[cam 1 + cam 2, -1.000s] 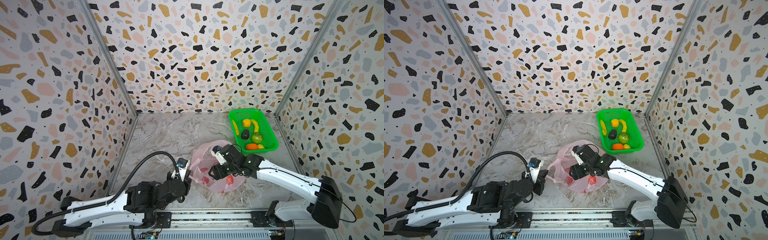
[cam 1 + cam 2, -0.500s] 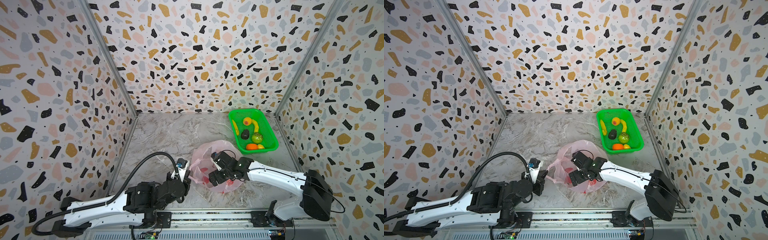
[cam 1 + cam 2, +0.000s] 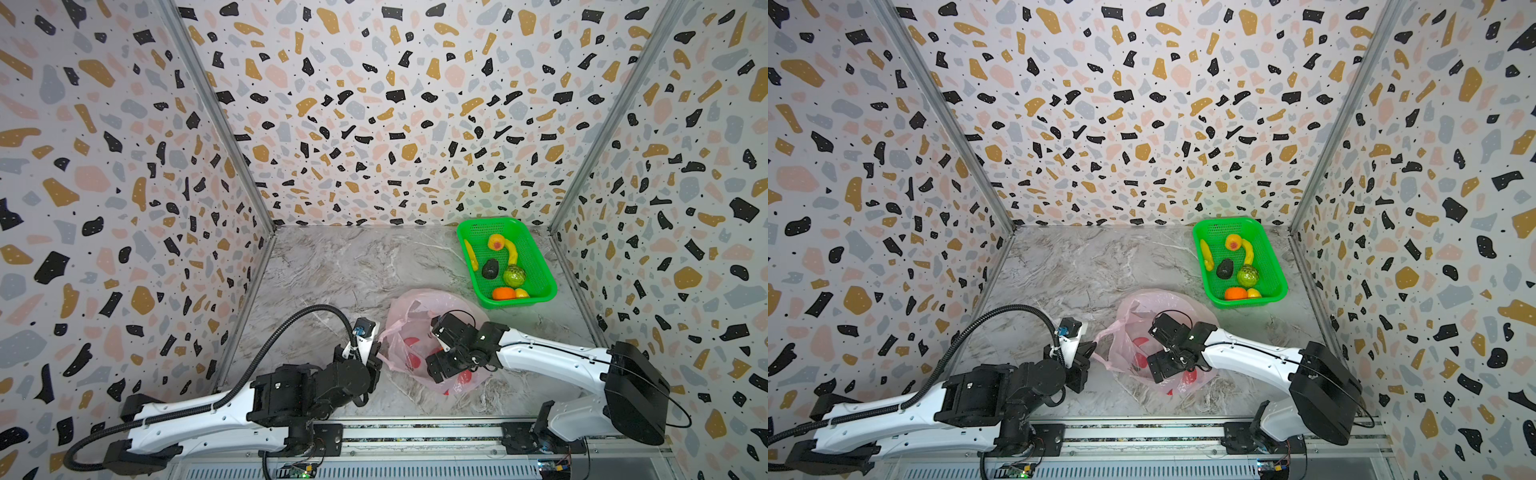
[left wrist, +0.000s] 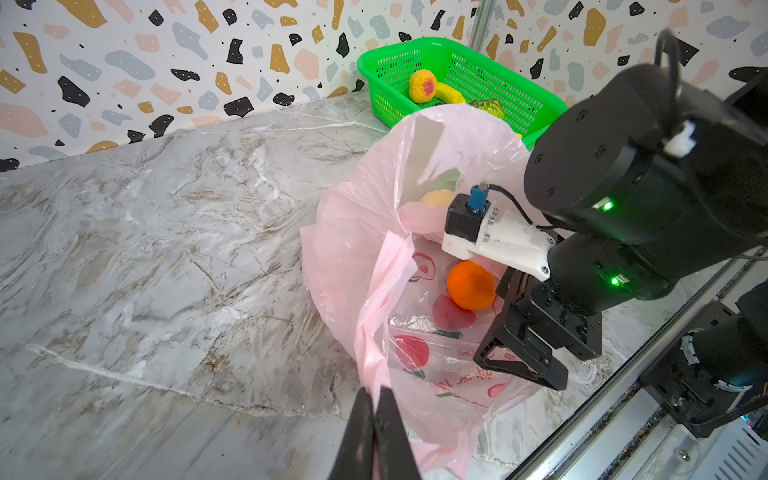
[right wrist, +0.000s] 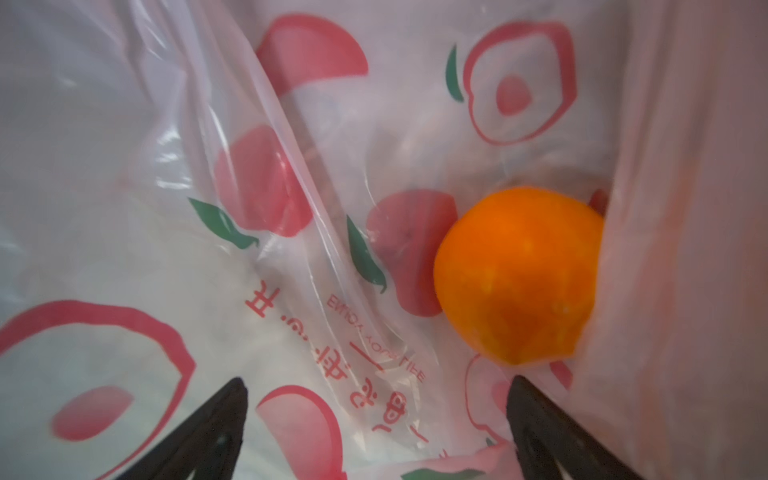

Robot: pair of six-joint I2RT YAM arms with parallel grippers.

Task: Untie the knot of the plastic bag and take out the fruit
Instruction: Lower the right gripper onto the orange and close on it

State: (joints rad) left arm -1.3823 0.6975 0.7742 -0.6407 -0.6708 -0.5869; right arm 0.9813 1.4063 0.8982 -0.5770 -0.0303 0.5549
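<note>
The plastic bag (image 3: 415,307) lies on the table (image 3: 332,266) with its mouth gaping. No knot shows, so the untying looks done and the step in hand is lifting fruit out.

The left pincer (image 4: 376,392), at the bag's near edge, is clamped tight on a fold of the pink rim, holding the mouth up. The right pincer (image 5: 376,382) is inside the bag, spread wide and empty. A tangerine (image 5: 519,274) sits just ahead of 1 finger, against the bag's wall. The next move likely calls for shifting sideways to straddle the tangerine, then closing without pinching film.

Deeper in the bag sits 1 pale yellow fruit (image 4: 436,197). Just beyond the bag, the green basket (image 3: 490,222) holds a peach (image 3: 496,242), an avocado (image 3: 490,269), a bumpy green fruit (image 3: 514,275), a second tangerine (image 3: 503,293) and yellow pieces.
</note>
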